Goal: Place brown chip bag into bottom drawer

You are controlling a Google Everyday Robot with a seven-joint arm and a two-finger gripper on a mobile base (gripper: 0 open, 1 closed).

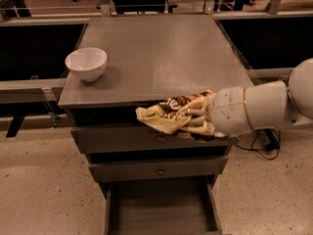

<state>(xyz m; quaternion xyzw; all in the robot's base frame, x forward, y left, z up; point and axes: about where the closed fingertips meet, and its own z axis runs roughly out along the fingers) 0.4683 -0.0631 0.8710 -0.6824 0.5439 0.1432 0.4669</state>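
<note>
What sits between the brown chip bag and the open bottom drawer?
In the camera view, the two upper drawer fronts: the claw holds the brown chip bag at the cabinet top front edge, the bottom drawer open below.

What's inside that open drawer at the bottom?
Only its bare floor shows in the bottom drawer; its back, under the upper drawers, is hidden. The gripper holds the brown chip bag above it, in front of the top one.
</note>
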